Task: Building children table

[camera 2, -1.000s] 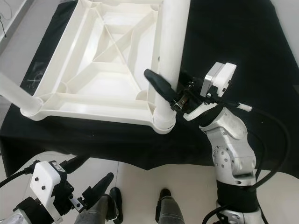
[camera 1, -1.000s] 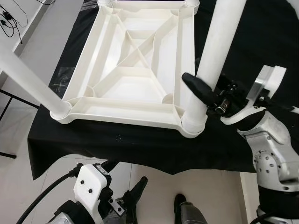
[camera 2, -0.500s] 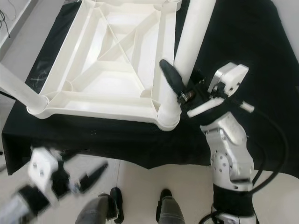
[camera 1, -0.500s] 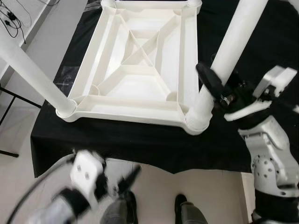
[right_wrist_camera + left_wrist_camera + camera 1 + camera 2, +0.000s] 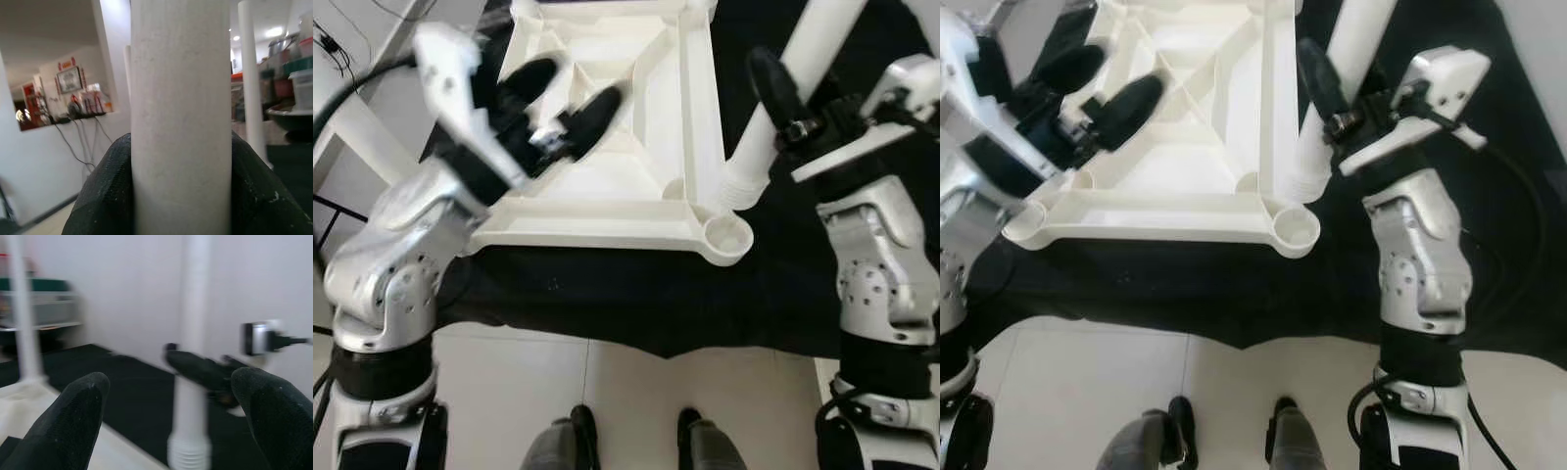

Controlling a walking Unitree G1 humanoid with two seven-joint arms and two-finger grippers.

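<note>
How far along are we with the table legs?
Done: the tabletop lies upside down on the black cloth; a far leg stands behind. In hand: the right pincer grips a white leg, its end beside the empty near corner socket. Left: seat it; the left pincer hovers open.

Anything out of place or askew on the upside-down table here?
Yes. The white leg held in the right claw is out of its corner socket, its ribbed end resting beside the empty socket against the tabletop rim. The left claw hovers open above the tabletop.
</note>
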